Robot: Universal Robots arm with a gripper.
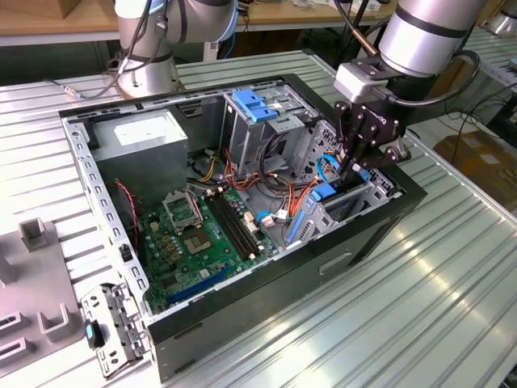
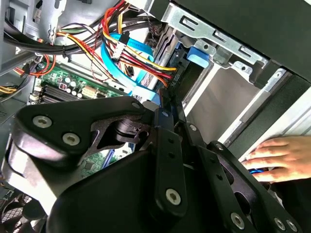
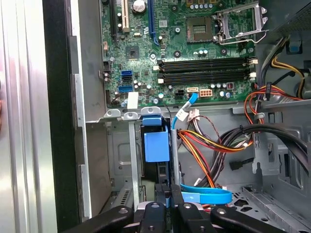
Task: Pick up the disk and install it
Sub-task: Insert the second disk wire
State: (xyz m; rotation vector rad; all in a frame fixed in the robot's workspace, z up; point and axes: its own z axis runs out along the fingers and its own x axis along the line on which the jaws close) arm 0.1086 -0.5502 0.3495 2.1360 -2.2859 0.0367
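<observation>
— One arm is at work here. Its gripper (image 1: 355,170) is down inside the computer case (image 1: 266,284), at the corner on the exterior view's right.

— Where is the disk?

— It stands on its thin edge in the grey drive cage (image 1: 359,206) at that corner. The first wrist view shows the disk (image 3: 156,143) from above, with its blue frame.

— Which way does it lie from the fingers?

— Right under them. Its long side runs from the fingers toward the edge of the green motherboard (image 3: 194,73). Its thin side goes across the fingers.

— Are the fingers open?

— No. They are close together, and they are not holding the disk.

— Does one view show more than another?

— Yes. The exterior view shows the whole case, and a second blue caddy (image 1: 257,105) on top of the tall cage near the far edge. The first wrist view shows the slot and the bunch of cables (image 3: 209,145) just beside it. The second wrist view shows a person's hand (image 2: 277,158) resting outside the case wall.
</observation>
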